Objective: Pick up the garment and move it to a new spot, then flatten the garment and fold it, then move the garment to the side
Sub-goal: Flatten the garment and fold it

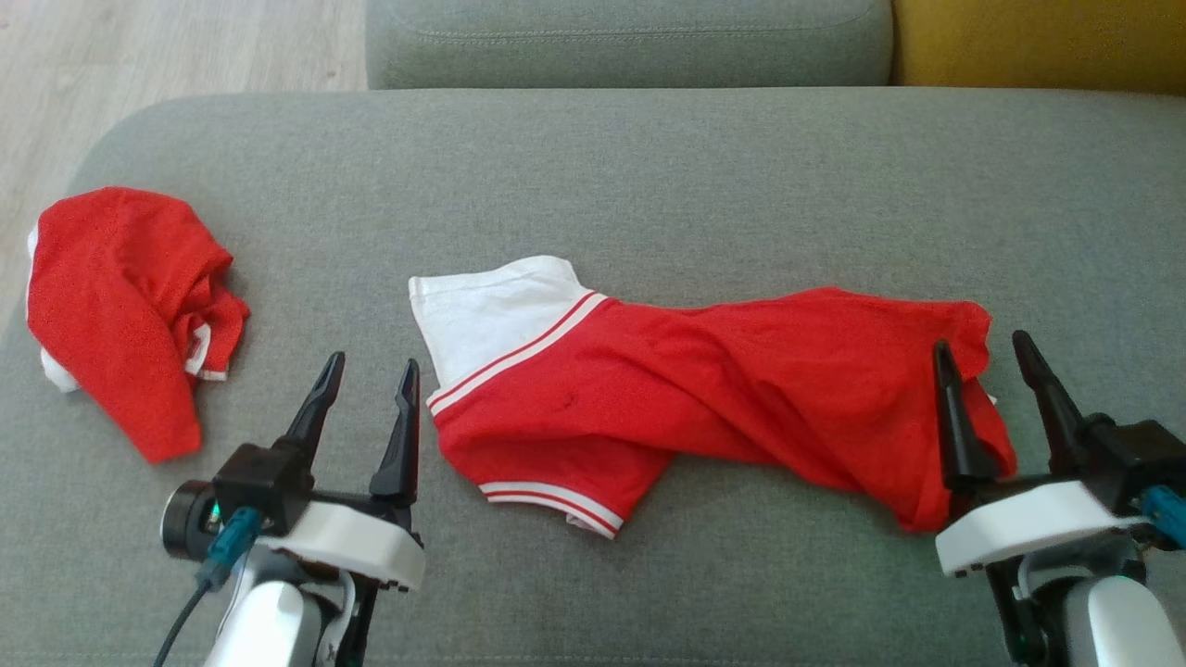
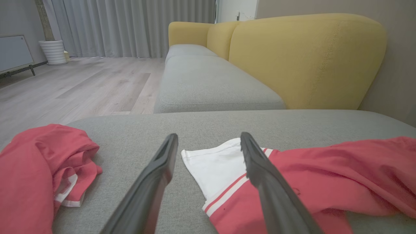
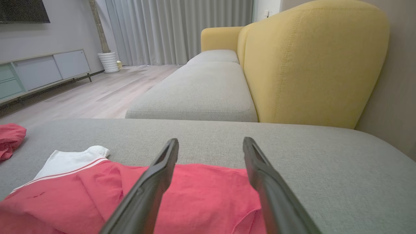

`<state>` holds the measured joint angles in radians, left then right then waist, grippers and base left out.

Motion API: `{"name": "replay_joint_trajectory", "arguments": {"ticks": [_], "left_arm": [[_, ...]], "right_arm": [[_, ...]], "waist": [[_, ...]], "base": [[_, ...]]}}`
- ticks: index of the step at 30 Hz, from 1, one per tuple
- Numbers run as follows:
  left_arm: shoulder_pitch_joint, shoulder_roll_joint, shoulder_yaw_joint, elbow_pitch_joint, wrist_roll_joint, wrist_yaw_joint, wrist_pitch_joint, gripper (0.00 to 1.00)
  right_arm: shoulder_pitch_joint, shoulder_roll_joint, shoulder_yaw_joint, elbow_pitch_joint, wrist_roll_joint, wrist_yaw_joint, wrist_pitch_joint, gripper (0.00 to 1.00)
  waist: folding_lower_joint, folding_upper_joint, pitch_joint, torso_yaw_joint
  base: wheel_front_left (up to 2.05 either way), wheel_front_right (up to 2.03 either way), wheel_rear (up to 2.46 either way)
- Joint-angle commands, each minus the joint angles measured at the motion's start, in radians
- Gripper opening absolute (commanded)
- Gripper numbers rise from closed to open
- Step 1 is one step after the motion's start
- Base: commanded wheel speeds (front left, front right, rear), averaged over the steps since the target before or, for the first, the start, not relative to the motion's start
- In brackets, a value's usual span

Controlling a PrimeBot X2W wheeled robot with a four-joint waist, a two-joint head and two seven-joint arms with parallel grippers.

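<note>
No legible text, label, brand, number or sign in any view. The garment, lying between the left and right pairs of fingers, carries only plain white stripes at its hems and no lettering or tag that can be read.

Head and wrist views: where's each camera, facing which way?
Head: on the head, looking down at sofa seat and red shirt; left gripper, right gripper, both open.
Left wrist: low on left arm, facing yellow backrest along its fingers, white sleeve ahead.
Right wrist: same heading, own fingers, shirt's red end.
All three share the shirt.
</note>
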<state>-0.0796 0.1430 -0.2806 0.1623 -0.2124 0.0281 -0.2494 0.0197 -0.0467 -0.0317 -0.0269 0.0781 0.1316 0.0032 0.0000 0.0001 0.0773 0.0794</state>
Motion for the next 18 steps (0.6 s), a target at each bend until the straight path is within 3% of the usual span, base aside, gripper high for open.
{"name": "replay_joint_trajectory", "arguments": {"ticks": [1, 18], "left_arm": [[-0.019, 0.018, 0.030, -0.032, 0.006, 0.009, -0.009, 1.00], [-0.038, 0.021, 0.017, -0.033, -0.001, 0.020, -0.007, 1.00]], "right_arm": [[-0.026, -0.004, 0.025, -0.046, 0.005, -0.001, 0.005, 1.00], [-0.025, -0.004, 0.024, -0.074, 0.046, -0.001, 0.018, 1.00]], "waist": [[0.0000, -0.0001, 0.000, 0.000], [0.0000, -0.0001, 0.024, -0.001]], "base": [[0.00, 0.00, 0.00], [0.00, 0.00, 0.00]]}}
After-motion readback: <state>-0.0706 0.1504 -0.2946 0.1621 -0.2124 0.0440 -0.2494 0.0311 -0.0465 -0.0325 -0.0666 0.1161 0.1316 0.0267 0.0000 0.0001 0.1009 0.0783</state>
